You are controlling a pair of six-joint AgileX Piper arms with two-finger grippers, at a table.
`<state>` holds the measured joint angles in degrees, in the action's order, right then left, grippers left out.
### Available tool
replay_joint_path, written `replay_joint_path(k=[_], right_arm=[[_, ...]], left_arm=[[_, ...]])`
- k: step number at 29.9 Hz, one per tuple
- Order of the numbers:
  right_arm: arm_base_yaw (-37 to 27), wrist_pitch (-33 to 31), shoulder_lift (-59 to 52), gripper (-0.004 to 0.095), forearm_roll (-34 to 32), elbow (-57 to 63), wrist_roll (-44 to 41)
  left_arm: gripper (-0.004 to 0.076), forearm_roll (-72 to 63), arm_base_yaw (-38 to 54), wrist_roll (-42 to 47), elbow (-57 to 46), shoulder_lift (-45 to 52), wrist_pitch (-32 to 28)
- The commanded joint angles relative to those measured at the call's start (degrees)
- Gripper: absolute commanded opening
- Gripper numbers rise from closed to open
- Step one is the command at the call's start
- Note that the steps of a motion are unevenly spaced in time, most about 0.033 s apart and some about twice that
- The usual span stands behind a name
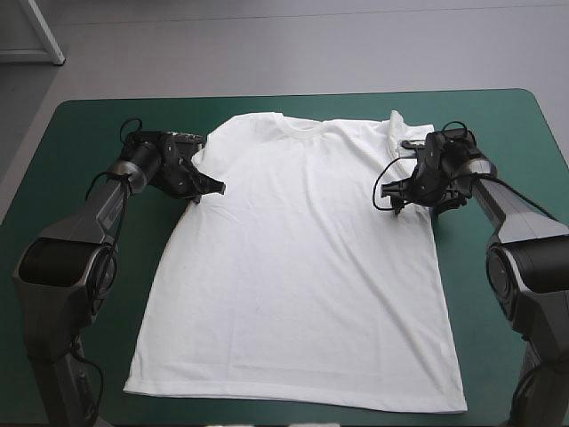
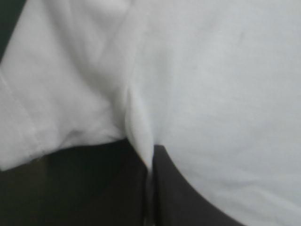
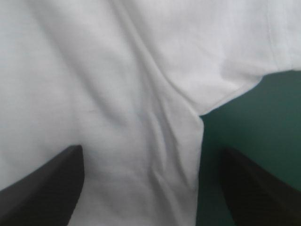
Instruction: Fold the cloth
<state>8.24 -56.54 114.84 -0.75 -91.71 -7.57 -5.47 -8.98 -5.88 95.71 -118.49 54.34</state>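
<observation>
Count, high view:
- 1 T-shirt, spread flat: 1 collar, 2 sleeves
- 1 table, 1 teal-green cover
- 2 arms, 1 per side
- 2 grippers: left gripper, right gripper, 1 at each armpit of the shirt
- 2 black fingers each, 4 total

Wrist views:
- right: both fingers visible, standing apart, 1 over cloth, 1 over cover
- left: 2 fingers pressed together, 1 pinched fold of cloth between them
</observation>
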Motion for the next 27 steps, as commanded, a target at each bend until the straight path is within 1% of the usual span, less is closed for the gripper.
replay_joint_path(k=[1, 3, 4, 5, 7, 8, 9, 10, 13, 17, 22, 27], right_arm=[[-0.51, 0.58, -0.56, 0.0725, 3.96, -1.21, 2.42], [-0.51, 0.58, -0.14, 0.0618, 6.06, -1.21, 3.78], [-0.51, 0.75, -0.14, 0.0545, 6.54, -1.21, 3.9], [-0.51, 1.27, -0.14, 0.0411, 6.72, -1.21, 3.9], [-0.51, 1.72, -0.26, 0.0208, 6.94, -1.21, 3.9], [-0.51, 1.98, -0.5, 0.0057, 6.82, -1.37, 3.9], [-0.51, 2.2, -0.61, -0.0025, 6.37, -1.53, 3.9], [-0.51, 2.2, -0.87, -0.0006, 5.99, -1.8, 3.9], [-0.51, 2.1, -2.82, -0.0019, 4.96, -3.2, 3.9], [-0.51, 0.4, -6.97, -0.0019, 3.49, -6.85, 3.64], [-0.51, -2.8, -12.87, -0.0019, 3.49, -13.41, 3.64], [-0.51, -7.42, -17.38, -0.0019, 2.87, -22.16, 3.86]], left_arm=[[-0.0008, -0.75, -0.22, -0.03, -0.23, 0.41, 2.77], [-0.0008, -0.75, -0.22, -0.03, -0.23, 0.41, 2.77], [-0.0008, -0.75, -0.22, -0.03, -0.23, 0.41, 2.77], [-0.0009, -0.75, -0.22, -0.03, -0.23, 0.41, 2.66], [-0.0009, -0.75, -0.22, 0.07, -0.13, 0.41, 2.39], [-0.0009, -0.75, -0.22, 0.2, -0.12, 0.51, 2.1], [-0.0009, -0.75, -0.22, 0.2, -0.12, 0.62, 1.74], [-0.0009, -0.75, -0.22, 0.2, -0.12, 0.88, 1.3], [-0.0009, -0.1, -0.22, 0.86, 0.69, 1.99, 0.57], [-0.0009, 1.36, -0.22, 1.39, 4.53, 4.53, 2.17], [-0.0009, 2.07, -0.22, 1.28, 12.36, 8.52, 6.09], [-0.0009, 2.45, -0.22, 1.12, 21.67, 12.95, 9.48]])
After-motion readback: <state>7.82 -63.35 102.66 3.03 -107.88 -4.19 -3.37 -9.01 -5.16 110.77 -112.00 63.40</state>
